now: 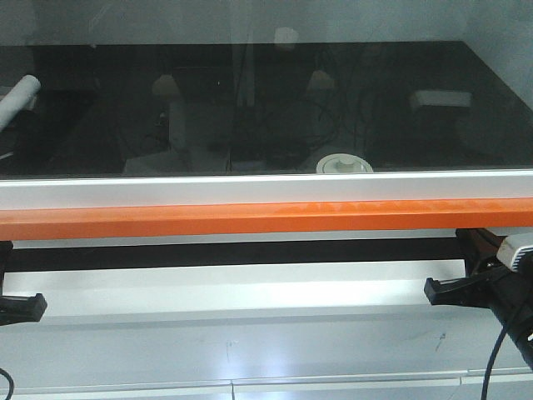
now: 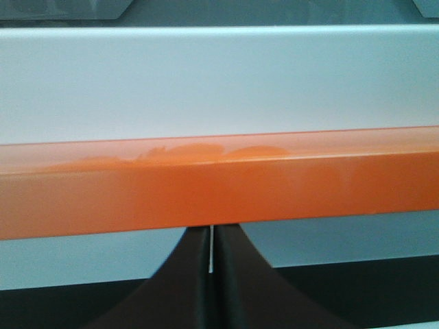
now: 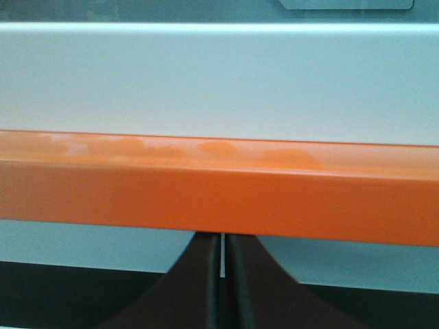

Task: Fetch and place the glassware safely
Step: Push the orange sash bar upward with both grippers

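1. Left gripper (image 2: 210, 269) sits low at 8 o'clock in the front view. Its black fingers are pressed together with only a hairline slit, holding nothing.
2. Right gripper (image 3: 221, 264) sits low at 4 o'clock, likewise pressed together and empty.
3. Both lie below the orange bar (image 1: 250, 218) of the glass sash (image 1: 250, 100).
4. Glass jar (image 1: 343, 163), white-lidded, stands behind the sash at 2 o'clock, well apart from both grippers.

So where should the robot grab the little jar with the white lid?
Probably round the jar below its white lid, coming level from the front: a lid may lift off. The body is hidden now, and the glass sash is in between.
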Available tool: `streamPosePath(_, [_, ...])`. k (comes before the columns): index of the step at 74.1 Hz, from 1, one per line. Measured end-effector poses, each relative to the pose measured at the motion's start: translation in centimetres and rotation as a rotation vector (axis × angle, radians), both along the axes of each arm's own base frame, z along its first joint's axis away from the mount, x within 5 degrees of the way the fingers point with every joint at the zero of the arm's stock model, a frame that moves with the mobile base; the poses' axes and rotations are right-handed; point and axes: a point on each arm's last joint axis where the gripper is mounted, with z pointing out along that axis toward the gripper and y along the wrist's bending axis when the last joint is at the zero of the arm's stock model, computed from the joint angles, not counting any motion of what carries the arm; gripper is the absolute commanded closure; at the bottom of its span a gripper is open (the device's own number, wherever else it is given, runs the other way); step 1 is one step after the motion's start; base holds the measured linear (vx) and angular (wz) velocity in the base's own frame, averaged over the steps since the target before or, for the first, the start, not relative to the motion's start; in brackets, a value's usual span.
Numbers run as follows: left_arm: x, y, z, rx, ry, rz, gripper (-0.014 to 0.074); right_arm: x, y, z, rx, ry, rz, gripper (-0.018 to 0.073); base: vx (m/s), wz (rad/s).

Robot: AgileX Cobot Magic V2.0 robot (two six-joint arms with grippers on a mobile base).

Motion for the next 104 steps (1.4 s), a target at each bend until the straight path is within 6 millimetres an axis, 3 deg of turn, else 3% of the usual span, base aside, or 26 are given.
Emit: streamPosePath(104, [1.0, -0.1, 0.5, 0.002, 0.042, -0.010, 0.0603, 0.8, 0.1, 1.1, 0.012, 0.074, -0.004, 0.0560, 0.00, 0.00])
